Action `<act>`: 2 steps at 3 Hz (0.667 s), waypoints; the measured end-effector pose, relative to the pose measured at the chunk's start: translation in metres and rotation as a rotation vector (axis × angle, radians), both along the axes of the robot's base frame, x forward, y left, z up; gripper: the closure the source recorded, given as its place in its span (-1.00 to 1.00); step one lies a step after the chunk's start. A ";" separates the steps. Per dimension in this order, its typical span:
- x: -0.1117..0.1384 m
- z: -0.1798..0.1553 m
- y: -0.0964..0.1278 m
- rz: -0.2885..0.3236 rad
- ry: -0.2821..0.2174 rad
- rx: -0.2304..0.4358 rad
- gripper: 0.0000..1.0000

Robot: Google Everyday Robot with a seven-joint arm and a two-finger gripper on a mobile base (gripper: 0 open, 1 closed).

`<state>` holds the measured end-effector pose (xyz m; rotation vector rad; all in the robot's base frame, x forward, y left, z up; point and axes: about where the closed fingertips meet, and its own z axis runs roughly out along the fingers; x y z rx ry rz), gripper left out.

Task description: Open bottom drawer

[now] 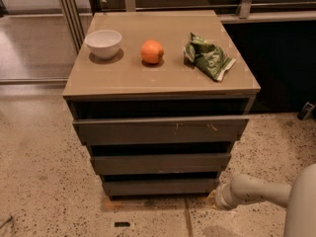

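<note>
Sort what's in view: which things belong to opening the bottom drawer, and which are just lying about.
For the job:
- bottom drawer, lowest grey front
- gripper, low near the floor by that drawer's right end

Just lying about, on the cabinet top:
- white bowl
- orange
- green snack bag

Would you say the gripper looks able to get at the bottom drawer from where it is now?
Probably yes. The gripper is low near the floor, beside the right end of the bottom drawer, and nothing stands between them.
</note>
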<state>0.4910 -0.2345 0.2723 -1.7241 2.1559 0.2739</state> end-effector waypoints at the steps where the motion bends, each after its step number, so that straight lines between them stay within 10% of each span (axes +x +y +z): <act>1: -0.003 -0.013 0.003 0.025 -0.032 -0.012 0.64; 2: 0.003 -0.029 0.019 0.071 -0.084 -0.004 0.17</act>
